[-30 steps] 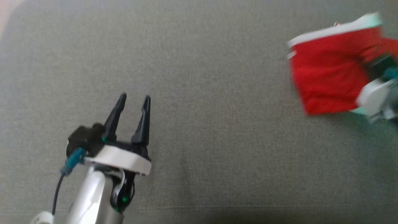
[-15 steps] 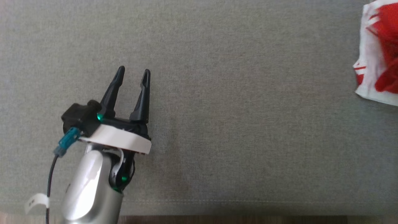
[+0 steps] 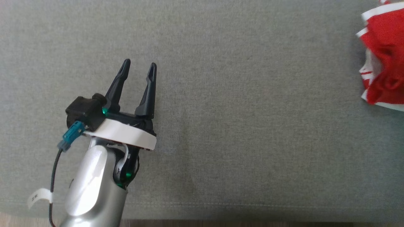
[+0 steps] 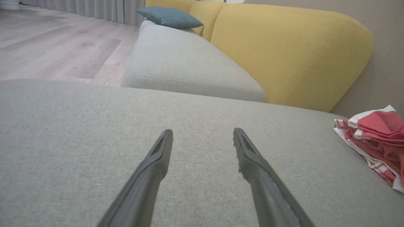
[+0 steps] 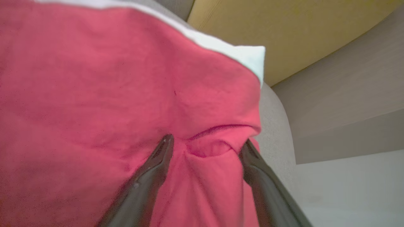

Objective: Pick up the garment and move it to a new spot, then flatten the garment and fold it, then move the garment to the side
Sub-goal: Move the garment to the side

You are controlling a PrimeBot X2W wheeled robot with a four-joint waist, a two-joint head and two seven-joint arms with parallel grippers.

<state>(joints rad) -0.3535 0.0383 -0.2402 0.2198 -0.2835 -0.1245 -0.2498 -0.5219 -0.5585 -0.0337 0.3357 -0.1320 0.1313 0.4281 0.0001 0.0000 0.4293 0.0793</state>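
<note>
Garment: red knit-fabric garment with white trim point(image 3: 383, 60), lying in a loosely folded, layered bundle at the right end of the grey woven-fabric seat cushion point(image 3: 240, 126).

Left end effector point(image 3: 139, 64): fingers spread wide, nothing between them, hovering over the cushion's front-left area.

Right end effector point(image 5: 208, 140): fingers well apart. A pucker of red cloth sits between them but is not pinched, so I read it as holding nothing.

Step in hand (judgement): letting go at the cushion's right end. The bundle is already folded and at the side, so most of the task is probably done.

To do it well:
- Back the right fingers straight off the cloth, so that no fold snags and drags.
- Leave the folded garment at the side, at most tidying it there.
- If it needs tidying, take the white-trimmed edge at two separate points, one per end effector.

Unclear:
- The head view's border cuts off the bundle's right part.
- Garment type cannot be told.
- Whether the right fingertips touch the cloth cannot be told.
</note>
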